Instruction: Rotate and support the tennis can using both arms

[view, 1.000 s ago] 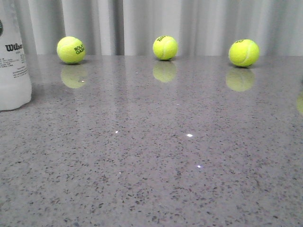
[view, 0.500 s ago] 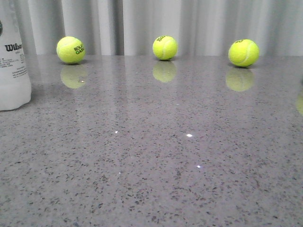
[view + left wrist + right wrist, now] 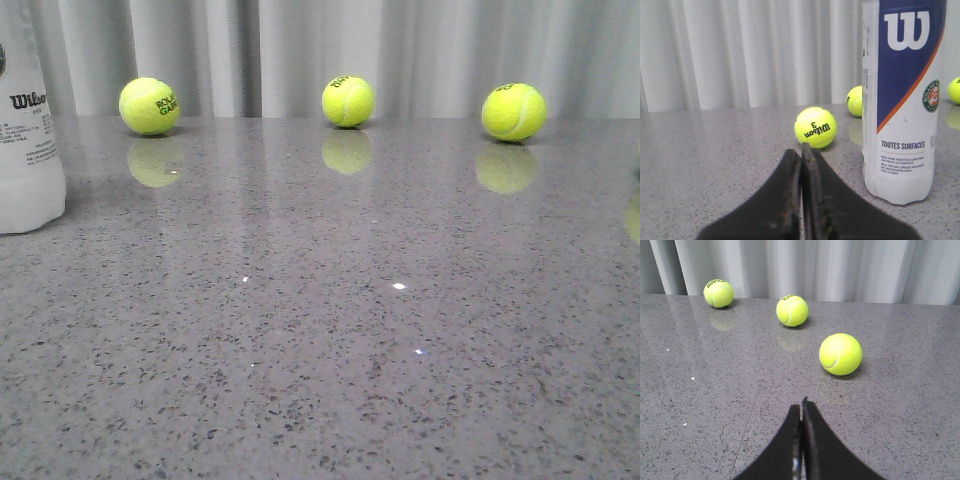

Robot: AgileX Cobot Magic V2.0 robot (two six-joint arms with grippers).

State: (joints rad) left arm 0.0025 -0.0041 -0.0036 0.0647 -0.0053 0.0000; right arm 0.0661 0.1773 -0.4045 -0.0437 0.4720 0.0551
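Observation:
The tennis can (image 3: 28, 140) stands upright at the far left edge of the front view, only its lower white part showing. In the left wrist view the tennis can (image 3: 902, 95) is upright on the grey table, showing its navy, white and orange label. My left gripper (image 3: 801, 152) is shut with nothing held, a short way in front of the can and off to its side. My right gripper (image 3: 801, 407) is also shut and empty, well above the table, with no can in its view. Neither gripper shows in the front view.
Three yellow-green tennis balls (image 3: 149, 105) (image 3: 348, 101) (image 3: 514, 111) rest along the back of the polished grey table (image 3: 330, 330), before a pale curtain. One ball (image 3: 815, 127) lies just beyond the left fingertips, beside the can. Another ball (image 3: 840, 354) lies ahead of the right fingertips.

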